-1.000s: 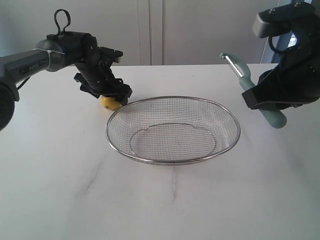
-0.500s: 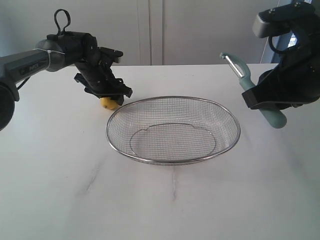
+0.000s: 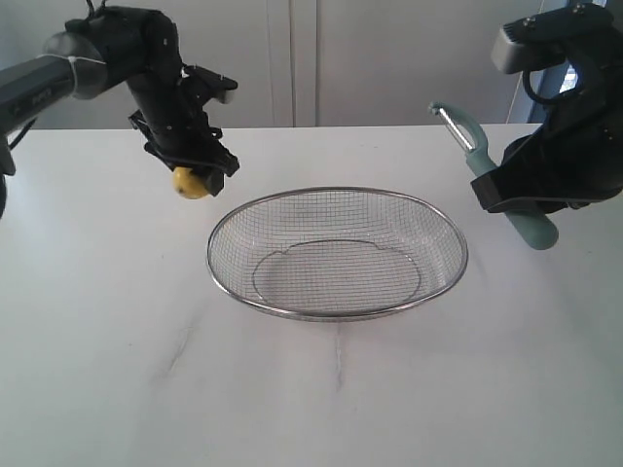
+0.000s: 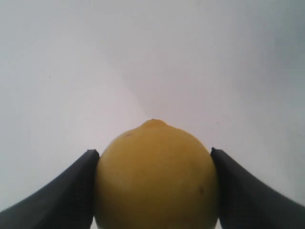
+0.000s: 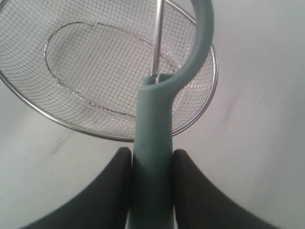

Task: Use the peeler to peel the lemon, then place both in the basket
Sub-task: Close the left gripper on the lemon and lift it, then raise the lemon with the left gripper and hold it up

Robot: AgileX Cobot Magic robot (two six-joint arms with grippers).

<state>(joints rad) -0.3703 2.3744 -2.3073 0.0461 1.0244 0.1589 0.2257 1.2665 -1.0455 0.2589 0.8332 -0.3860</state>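
1. Far left, the left claw [image 3: 195, 172] is clamped on the lemon [image 3: 189, 183]. One dark finger [image 4: 62, 191] presses each flank, and the fruit hangs just under the claw, above the white desk [image 3: 311, 409].
2. The lemon's small nub points straight out past the fingertips, away from the wrist, so its long axis from nub to base runs in line with the claw. The skin is smooth, bright yellow and faintly dimpled.
3. Down and to the right of that claw, the basket [image 3: 331, 315] sits flat on the desk, between the two claws and lower than both. It is a shallow oval of fine silver wire mesh inside a thick steel rim, with its long axis running from one claw toward the other.
4. At right, the right claw [image 3: 506, 195] is closed around the thick pale teal handle of the peeler [image 3: 477, 161].
5. The peeler is tilted. Its looped head and metal blade rise above the claw and lean toward the basket, and the rounded butt juts out below on the far side.
6. From the right wrist, the head reaches out over the basket's near rim.
7. Pale wall panels [image 3: 292, 58] close off the background.
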